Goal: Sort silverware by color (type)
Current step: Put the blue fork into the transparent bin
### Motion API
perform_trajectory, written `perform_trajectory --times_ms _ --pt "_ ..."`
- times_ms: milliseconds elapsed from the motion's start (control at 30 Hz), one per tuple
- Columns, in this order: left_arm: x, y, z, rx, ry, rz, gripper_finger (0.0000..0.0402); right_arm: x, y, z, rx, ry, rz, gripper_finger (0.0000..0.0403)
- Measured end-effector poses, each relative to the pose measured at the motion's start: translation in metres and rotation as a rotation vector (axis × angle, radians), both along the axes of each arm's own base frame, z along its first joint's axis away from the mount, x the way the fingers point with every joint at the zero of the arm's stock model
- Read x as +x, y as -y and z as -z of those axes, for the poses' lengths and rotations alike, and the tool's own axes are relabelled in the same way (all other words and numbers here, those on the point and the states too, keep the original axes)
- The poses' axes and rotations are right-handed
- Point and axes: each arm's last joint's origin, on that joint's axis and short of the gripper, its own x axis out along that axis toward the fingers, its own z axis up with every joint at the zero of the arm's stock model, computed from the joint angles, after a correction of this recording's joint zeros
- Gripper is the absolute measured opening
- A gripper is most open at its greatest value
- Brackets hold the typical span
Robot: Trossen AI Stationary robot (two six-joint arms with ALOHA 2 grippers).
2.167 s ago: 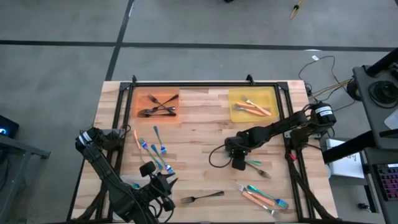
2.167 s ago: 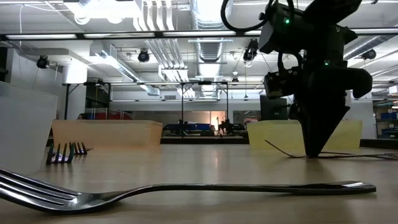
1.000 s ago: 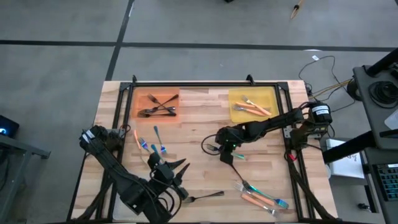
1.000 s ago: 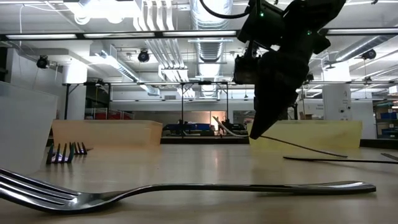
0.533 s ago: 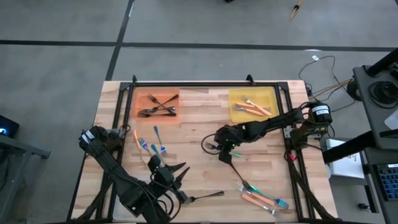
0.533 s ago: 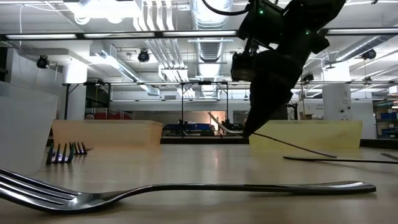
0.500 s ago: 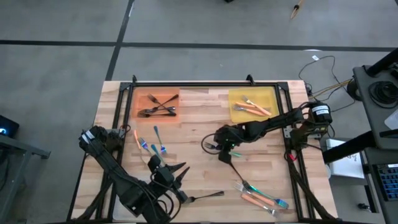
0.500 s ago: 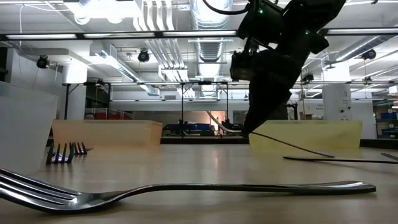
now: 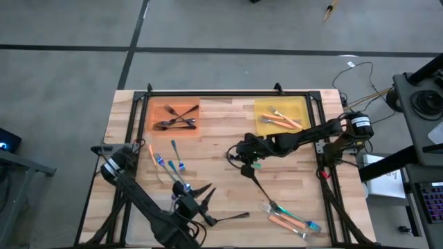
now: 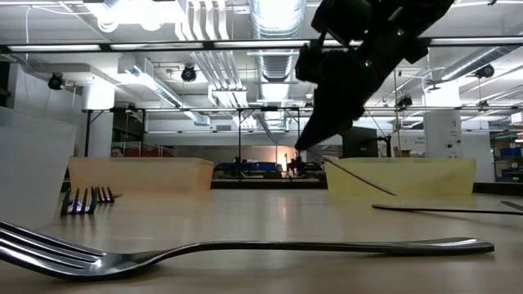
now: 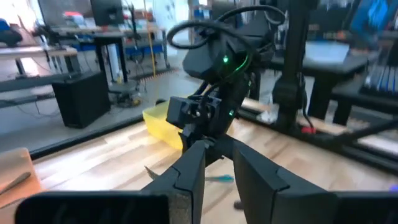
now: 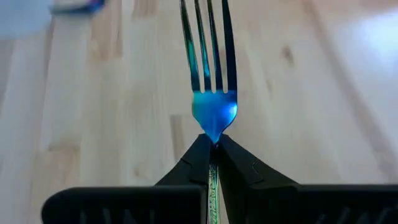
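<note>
My right gripper [image 9: 241, 156] hovers over the table's middle, shut on a blue-teal fork [image 12: 214, 109] whose tines point ahead of the fingers. In the low view the fork's thin handle [image 10: 359, 177] slants down behind the gripper [image 10: 306, 145]. My left gripper [image 9: 206, 195] is raised near the front edge, open and holding nothing [image 11: 219, 165]. It stands just left of a dark grey fork [image 9: 228, 218] that lies flat on the wood [image 10: 245, 245]. More blue forks [image 9: 171, 166] lie at the left. My right gripper pinches the blue-teal fork at its neck [image 12: 214, 138], just behind the tines, between its two fingertips. The fingers lie along the fork, slanting down toward the table's left. The head is lifted clear; whether the handle's end touches the table I cannot tell.
An orange tray [image 9: 158, 109] at the far left holds dark grey forks. A yellow tray [image 9: 297, 107] at the far right holds orange-handled pieces. A mixed orange and teal bunch [image 9: 291, 218] lies near the front right. A clear tray wall [image 10: 29, 163] shows in the low view.
My right gripper has gone up and toward the table's left and far side with the blue-teal fork, whose handle has swung along behind it. My left gripper has shifted a little beside the dark grey fork.
</note>
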Motion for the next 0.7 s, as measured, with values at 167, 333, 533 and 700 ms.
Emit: perform_trajectory --times_ms 167,333,533,700 --pt "0.012 -0.006 0.019 0.041 0.064 -0.026 0.0065 -0.006 -0.009 -0.030 -0.027 0.131 0.014 0.0009" --pt "0.028 -0.022 0.027 0.038 0.059 -0.083 0.0065 -0.015 -0.025 -0.062 -0.059 0.291 0.010 0.0009" --pt "0.036 -0.034 0.028 0.031 0.055 -0.121 0.0066 -0.021 -0.041 -0.070 -0.169 0.337 0.017 0.0009" --pt "0.040 -0.042 0.029 0.035 0.047 -0.142 0.0082 -0.022 -0.049 -0.071 -0.215 0.354 -0.005 0.0009"
